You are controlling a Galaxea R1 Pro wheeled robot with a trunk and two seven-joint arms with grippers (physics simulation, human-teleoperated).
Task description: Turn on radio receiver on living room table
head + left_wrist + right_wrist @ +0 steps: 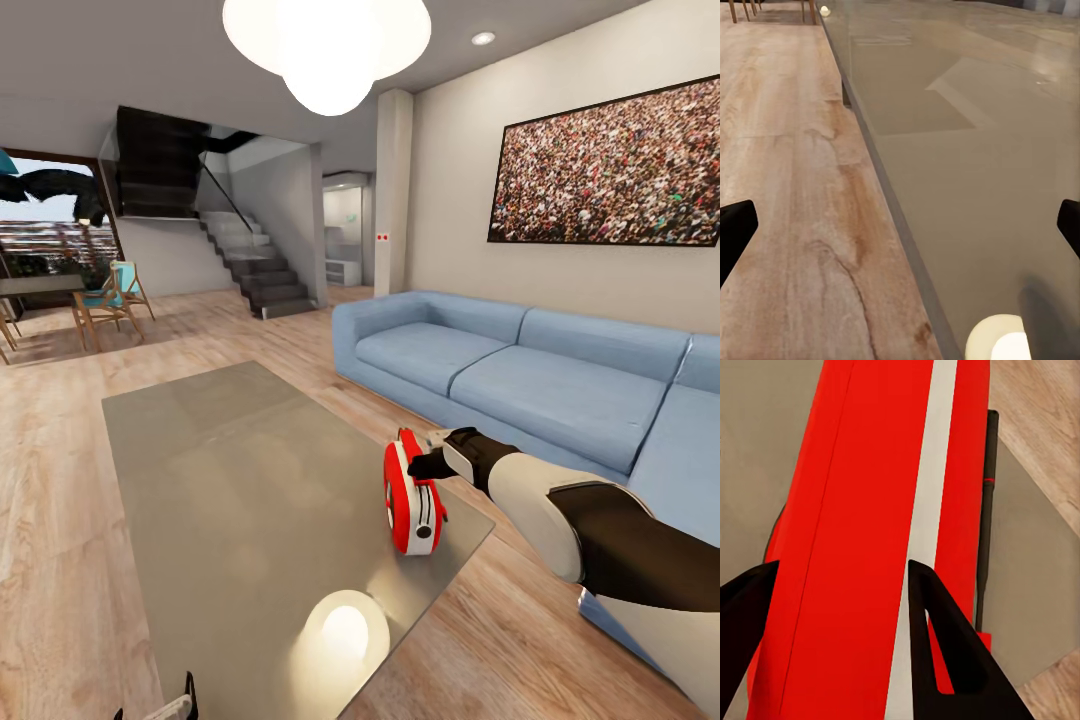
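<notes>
Your right gripper [425, 462] is at the radio receiver [413, 497], which stands upright on the desk [230, 470], close to the desk's corner nearest to the sofa [540, 380] and just beside the long edge on that side. In the head view your right arm [560, 510] comes in from the lower right and the gripper meets the upper part of the red body. In the right wrist view the two dark fingers [941, 652] are apart, and the red body with its white stripe [870, 532] is between them; one finger lies in front of the white trim. You cannot tell from these pictures if the fingers really press on the radio, so the grip is not certain. A thin dark rod [986, 510] runs along the far side of the radio, over the grey top.

Your left gripper [900, 225] hangs over the opposite long edge of the desk, with the wood floor [787, 172] on one side and the glossy top [975, 150] on the other. Its fingertips [735, 229] are wide apart and hold nothing.

The pendant lamp [325, 45] reflects as a bright spot [345, 630] on the desk near its near edge. On the wall behind the sofa hangs the crowd picture [610, 165]. Far behind on the left you see stairs [255, 265] and wooden chairs [110, 300].
</notes>
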